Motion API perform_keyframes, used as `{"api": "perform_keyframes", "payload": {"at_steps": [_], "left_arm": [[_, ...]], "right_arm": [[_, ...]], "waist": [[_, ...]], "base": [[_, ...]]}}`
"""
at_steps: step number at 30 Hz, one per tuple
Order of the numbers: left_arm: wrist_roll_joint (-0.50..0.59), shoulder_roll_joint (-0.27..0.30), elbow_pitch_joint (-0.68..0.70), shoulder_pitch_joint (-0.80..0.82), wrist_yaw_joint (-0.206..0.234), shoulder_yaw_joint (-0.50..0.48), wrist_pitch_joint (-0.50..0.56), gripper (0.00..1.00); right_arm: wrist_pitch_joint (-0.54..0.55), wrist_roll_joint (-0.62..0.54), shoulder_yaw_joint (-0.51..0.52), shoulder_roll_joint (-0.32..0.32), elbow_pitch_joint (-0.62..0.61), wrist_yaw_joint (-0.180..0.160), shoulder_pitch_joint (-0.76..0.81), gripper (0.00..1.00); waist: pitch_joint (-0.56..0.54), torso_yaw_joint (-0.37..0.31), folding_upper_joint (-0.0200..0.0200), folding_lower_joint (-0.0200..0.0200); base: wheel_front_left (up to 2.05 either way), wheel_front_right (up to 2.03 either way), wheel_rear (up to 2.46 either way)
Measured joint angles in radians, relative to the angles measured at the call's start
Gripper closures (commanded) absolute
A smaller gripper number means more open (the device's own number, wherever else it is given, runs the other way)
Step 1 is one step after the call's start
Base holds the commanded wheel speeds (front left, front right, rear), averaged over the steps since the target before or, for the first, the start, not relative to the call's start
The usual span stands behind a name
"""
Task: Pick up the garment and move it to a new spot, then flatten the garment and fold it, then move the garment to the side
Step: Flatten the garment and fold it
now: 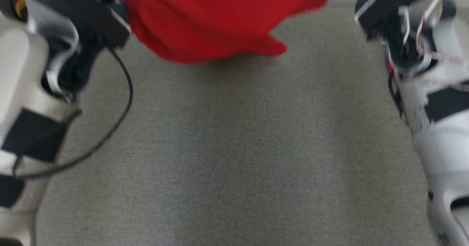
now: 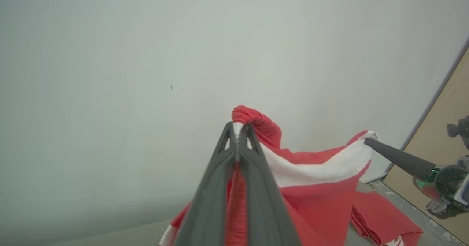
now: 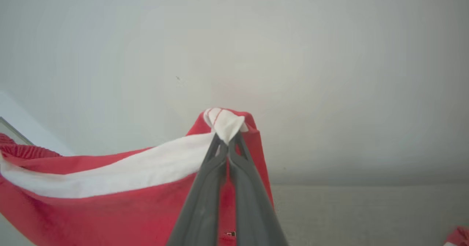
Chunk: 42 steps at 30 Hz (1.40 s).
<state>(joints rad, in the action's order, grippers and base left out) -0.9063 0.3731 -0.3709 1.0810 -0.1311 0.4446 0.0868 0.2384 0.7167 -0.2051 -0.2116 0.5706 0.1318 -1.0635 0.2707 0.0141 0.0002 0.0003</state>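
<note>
**Red garment hanging stretched between both jaws**

The left jaws are pinching shut on a bunched corner of the red knit garment with a broad white band [image 2: 315,198]. The right jaws are clamping shut on the other end of that band, where a white tuft is poking out just past their tips. The cloth is sagging as a span between the two jaws and draping below them toward the grey textured table [image 1: 234,147]. Gripping two ends apart like this is probably meant to spread the garment, so that it can be carried to a new spot and laid down flat.

Much is proving hard to read. The head view is blurring, and the garment's upper part is running off its top edge. Below the right jaws, a separate folded red garment is resting on the table. A small red scrap [image 3: 458,237] is showing cut off beside the right jaws, and it seems to be part of that separate garment. A tan board [image 2: 443,129] is leaning beyond them.
</note>
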Motion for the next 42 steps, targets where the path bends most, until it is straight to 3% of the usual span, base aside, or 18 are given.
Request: {"api": "perform_keyframes", "payload": {"at_steps": [1,7,17,24,33,42], "left_arm": [[-0.013,0.005,-0.046,0.102,0.000,0.019,0.021,1.00],[-0.066,0.021,-0.209,0.369,0.000,0.016,0.036,1.00],[-0.065,0.015,-0.388,0.650,-0.001,0.042,-0.024,1.00],[-0.084,-0.006,-0.436,0.727,-0.001,0.089,-0.091,1.00],[-0.137,0.007,-0.426,0.619,0.000,0.181,-0.167,1.00],[-0.220,0.064,-0.291,0.235,0.000,0.260,-0.277,1.00]], "right_arm": [[0.009,-0.026,0.000,0.022,0.069,0.000,-0.119,1.00],[-0.016,-0.093,0.026,0.081,0.269,0.000,-0.443,1.00],[-0.126,-0.201,0.074,0.103,0.516,0.000,-0.734,1.00],[-0.215,-0.229,0.069,0.117,0.590,0.000,-0.814,1.00],[-0.245,-0.182,-0.034,0.129,0.561,0.000,-0.713,1.00],[-0.239,0.035,-0.220,0.057,0.302,0.000,-0.320,1.00]], "waist": [[0.042,-0.004,0.0000,0.0001],[0.165,-0.019,0.0001,0.0002],[0.295,-0.038,0.0001,0.0000],[0.304,-0.036,0.0000,-0.0005],[0.273,-0.037,-0.0001,-0.0004],[0.188,-0.035,-0.0001,-0.0006]], "base": [[0.00,0.00,0.00],[0.00,0.00,0.00],[0.00,0.00,0.00],[0.00,0.00,0.00],[0.00,0.00,0.00],[0.00,0.00,0.00]]}}
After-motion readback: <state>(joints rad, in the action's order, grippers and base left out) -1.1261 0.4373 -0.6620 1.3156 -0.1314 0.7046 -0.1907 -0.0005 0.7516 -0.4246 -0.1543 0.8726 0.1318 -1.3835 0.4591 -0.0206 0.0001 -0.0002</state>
